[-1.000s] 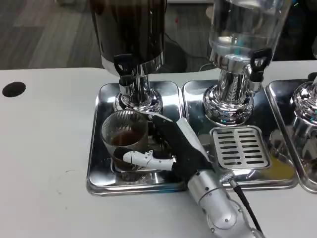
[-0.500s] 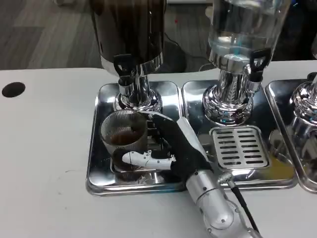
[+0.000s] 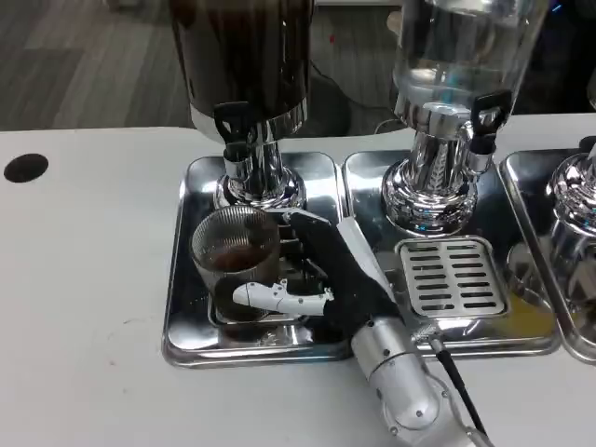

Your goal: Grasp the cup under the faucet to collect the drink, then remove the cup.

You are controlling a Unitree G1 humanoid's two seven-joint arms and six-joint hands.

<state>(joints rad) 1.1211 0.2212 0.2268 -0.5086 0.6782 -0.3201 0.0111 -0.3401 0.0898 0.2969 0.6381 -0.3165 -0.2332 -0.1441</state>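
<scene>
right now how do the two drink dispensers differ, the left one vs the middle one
The left dispenser has a dark tank; the middle dispenser has a clear one. A cup with brown drink, held by the right hand, stands under the left dispenser's faucet; under the middle dispenser's lies only a slotted drip grate. Both share chrome bases, black tap handles and shiny trays.

We see our right hand (image 3: 312, 275), its white and black fingers (image 3: 275, 298) joined to a rounded silver forearm (image 3: 400, 382) trailed by a black cable (image 3: 456, 377).
</scene>
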